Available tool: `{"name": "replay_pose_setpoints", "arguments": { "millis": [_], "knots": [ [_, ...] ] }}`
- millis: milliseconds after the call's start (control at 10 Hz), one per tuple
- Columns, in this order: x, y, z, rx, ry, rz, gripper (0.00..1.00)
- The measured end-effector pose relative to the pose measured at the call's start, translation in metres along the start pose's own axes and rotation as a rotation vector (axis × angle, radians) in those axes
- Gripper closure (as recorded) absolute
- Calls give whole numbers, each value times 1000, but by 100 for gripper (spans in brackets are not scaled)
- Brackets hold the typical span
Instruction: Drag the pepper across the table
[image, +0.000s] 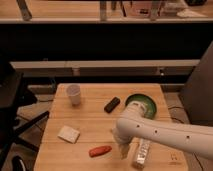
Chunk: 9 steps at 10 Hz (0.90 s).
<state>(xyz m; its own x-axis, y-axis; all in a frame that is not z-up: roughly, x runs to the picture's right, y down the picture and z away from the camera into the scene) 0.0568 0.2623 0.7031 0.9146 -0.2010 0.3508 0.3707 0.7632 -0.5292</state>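
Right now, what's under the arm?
White tube, its top end covered, and the green bowl, near rim hidden. Gripper hangs close beside the pepper.

table (92, 125), pepper (100, 150) (gripper (122, 149) beside), cup (73, 94), block (112, 104)

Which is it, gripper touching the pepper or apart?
Apart. The camera view shows a strip of bare table between the pepper and the gripper, which is low beside it.

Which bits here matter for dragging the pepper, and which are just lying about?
In the job: pepper, table, gripper low, just right of the pepper.
Lying about: white cup, black block, green bowl, white tube, pale square piece.
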Motion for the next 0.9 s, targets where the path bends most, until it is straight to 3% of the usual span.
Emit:
{"name": "replay_pose_setpoints", "arguments": {
  "millis": [900],
  "knots": [
    [-16,4,37,-23,-42,-67,20]
  ]
}}
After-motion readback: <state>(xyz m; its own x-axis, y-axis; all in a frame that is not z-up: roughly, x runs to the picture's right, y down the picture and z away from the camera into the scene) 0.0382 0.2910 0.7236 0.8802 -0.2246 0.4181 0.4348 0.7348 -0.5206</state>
